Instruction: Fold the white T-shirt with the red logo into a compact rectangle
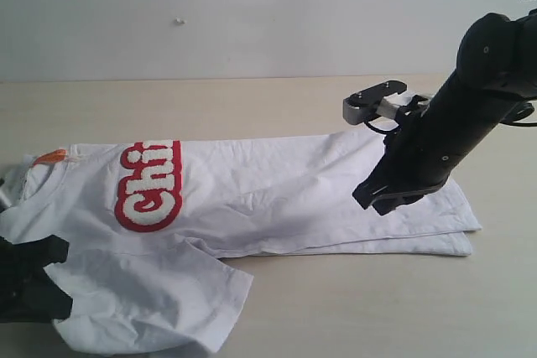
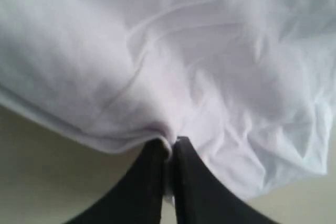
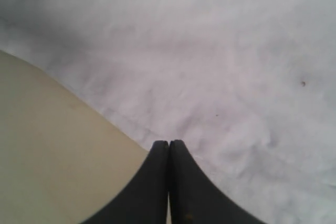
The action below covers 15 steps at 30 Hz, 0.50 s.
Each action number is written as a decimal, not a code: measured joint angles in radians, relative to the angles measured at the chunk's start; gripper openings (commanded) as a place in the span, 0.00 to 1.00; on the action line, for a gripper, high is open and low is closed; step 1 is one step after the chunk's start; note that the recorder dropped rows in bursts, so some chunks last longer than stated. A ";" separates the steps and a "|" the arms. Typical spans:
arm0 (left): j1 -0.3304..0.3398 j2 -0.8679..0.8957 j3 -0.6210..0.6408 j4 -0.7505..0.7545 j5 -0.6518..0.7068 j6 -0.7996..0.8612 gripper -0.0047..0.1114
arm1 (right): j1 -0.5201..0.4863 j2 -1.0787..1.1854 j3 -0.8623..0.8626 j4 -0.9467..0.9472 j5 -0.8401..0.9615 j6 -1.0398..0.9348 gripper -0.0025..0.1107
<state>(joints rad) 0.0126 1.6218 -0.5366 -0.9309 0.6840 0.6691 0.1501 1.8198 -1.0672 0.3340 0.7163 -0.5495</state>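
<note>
The white T-shirt (image 1: 277, 199) lies spread across the tan table (image 1: 252, 106). Its body is doubled lengthwise, so the far long edge runs straight and the red logo (image 1: 151, 186) shows only its first letters — "Chi" — before the fold cuts it off. The orange neck tag (image 1: 53, 156) sits at the collar on the far left of the exterior view. One short sleeve (image 1: 180, 287) sticks out toward the near edge of the table, rumpled along its hem. The left gripper (image 2: 171, 142) is down at that left end, beside the sleeve. Its black fingers are pressed together with a pinch of white cloth caught between the tips, and the fabric puckers around them. The right gripper (image 3: 169, 142) hangs over the other end of the shirt, near the bottom hem — its two fingers are closed flat against each other with nothing seen between them. They point down at the cloth just inside its edge, where the bare table begins. Its tips do not touch the fabric.
</note>
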 measured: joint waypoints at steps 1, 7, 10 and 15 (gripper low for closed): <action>0.005 0.000 -0.014 0.010 0.031 0.002 0.04 | 0.000 0.000 0.000 0.000 0.007 0.000 0.02; 0.083 0.000 -0.105 0.059 0.294 0.038 0.04 | 0.000 0.000 0.000 0.000 0.022 0.000 0.02; 0.123 0.000 -0.126 0.044 0.333 0.046 0.04 | 0.000 0.000 0.000 0.000 0.035 0.000 0.02; 0.182 0.039 -0.143 -0.084 0.387 0.121 0.04 | 0.000 0.000 0.000 0.020 0.085 -0.030 0.02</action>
<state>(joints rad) 0.1946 1.6610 -0.6795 -1.0148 1.0711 0.7906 0.1501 1.8198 -1.0672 0.3544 0.8009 -0.5796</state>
